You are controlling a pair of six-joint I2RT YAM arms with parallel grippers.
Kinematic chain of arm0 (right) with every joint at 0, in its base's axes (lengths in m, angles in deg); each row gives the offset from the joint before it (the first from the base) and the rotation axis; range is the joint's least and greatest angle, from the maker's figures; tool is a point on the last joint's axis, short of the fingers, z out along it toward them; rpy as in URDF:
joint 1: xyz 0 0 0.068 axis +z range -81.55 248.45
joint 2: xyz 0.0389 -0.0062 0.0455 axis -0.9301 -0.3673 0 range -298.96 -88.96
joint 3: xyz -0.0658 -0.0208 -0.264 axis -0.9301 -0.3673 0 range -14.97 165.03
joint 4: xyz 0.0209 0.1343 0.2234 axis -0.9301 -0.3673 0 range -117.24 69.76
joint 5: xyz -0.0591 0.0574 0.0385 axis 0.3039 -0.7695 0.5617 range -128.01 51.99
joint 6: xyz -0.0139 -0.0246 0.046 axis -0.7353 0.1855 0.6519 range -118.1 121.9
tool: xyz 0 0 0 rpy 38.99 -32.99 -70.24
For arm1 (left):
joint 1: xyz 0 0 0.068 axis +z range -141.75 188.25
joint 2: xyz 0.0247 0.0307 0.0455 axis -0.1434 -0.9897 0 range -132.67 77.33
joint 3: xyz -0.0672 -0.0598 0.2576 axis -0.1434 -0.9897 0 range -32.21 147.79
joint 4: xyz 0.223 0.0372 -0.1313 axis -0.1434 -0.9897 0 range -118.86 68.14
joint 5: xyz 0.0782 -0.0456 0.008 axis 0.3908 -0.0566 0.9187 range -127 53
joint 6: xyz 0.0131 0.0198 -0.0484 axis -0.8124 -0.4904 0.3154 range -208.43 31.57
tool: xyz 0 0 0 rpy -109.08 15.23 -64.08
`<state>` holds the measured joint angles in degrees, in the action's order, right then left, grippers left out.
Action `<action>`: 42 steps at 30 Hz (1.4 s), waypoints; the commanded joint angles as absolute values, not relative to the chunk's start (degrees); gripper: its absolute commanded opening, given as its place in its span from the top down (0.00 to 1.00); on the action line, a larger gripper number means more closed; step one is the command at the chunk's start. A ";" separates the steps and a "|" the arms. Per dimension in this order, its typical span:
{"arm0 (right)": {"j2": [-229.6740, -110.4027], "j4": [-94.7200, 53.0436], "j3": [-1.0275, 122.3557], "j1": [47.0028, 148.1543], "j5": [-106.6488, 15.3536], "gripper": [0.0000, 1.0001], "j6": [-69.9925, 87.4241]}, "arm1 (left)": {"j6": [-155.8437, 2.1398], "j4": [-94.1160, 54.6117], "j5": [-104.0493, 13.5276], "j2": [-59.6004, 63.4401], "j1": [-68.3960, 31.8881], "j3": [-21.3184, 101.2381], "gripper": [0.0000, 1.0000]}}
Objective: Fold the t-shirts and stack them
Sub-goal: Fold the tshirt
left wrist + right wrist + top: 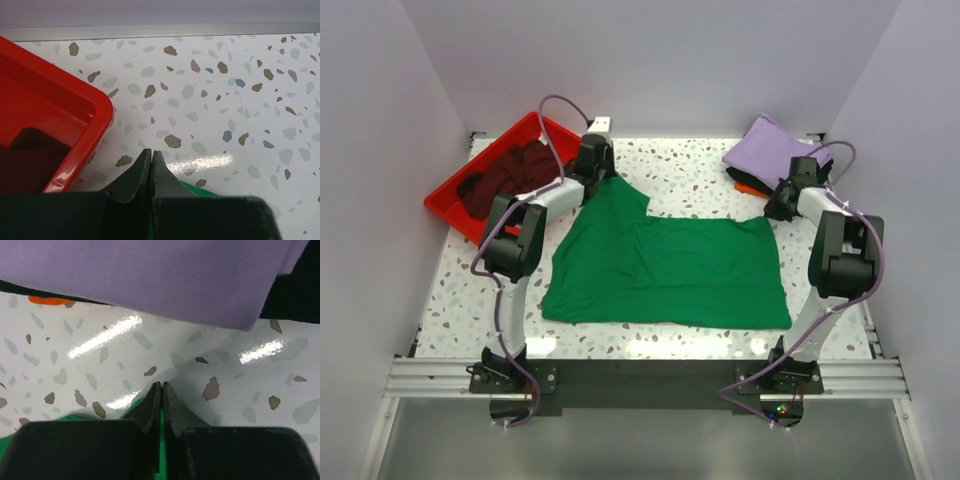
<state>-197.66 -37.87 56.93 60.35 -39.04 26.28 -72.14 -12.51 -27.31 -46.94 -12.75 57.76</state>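
Note:
The bright green t-shirt lies spread on the speckled table. My left gripper is shut on its far left corner; green cloth shows beside the closed fingers. My right gripper is shut on the shirt's far right corner, with green pinched between the fingers. The dark maroon t-shirt sits bunched in the red tray. The lavender t-shirt lies folded at the back right on black and orange ones; it fills the top of the right wrist view.
The red plastic tray stands at the back left, its corner close to my left gripper. White walls enclose the table on three sides. An aluminium rail runs along the near edge by the arm bases.

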 commanded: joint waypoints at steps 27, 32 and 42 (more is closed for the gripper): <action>-171.85 -38.52 36.19 60.54 -33.70 1.00 24.14 | -67.16 11.45 -33.66 0.22 -12.32 -1.69 1.00; -168.86 -39.14 34.25 60.54 -32.21 1.00 24.14 | -65.93 10.23 -33.05 7.97 -12.32 -7.93 1.00; -161.91 -40.37 29.42 60.45 -30.10 1.00 24.66 | -64.09 6.80 -33.66 20.27 -12.41 -15.15 1.00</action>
